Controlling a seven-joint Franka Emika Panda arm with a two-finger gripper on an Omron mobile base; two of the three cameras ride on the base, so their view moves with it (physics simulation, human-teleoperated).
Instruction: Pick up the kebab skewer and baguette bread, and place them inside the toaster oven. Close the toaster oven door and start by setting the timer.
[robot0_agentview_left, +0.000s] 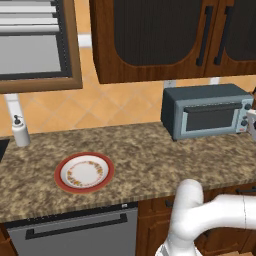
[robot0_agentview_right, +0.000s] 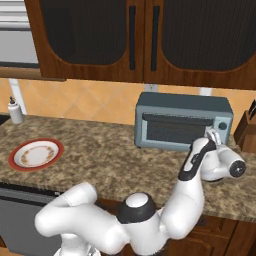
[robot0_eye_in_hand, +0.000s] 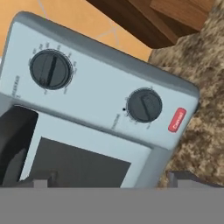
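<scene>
The grey-blue toaster oven stands at the back of the counter. Its dark-glass door is closed. My gripper hovers just in front of the knob panel on the oven's right side. In the hand view that panel looks rolled, with an upper knob, a lower knob and a red label. The gripper is open and holds nothing, its tips set wide apart. The kebab skewer and the baguette bread are out of view.
An empty red-rimmed plate lies on the counter to the left. A soap dispenser stands at the far left. A wooden knife block sits right of the oven. Dark cabinets hang above.
</scene>
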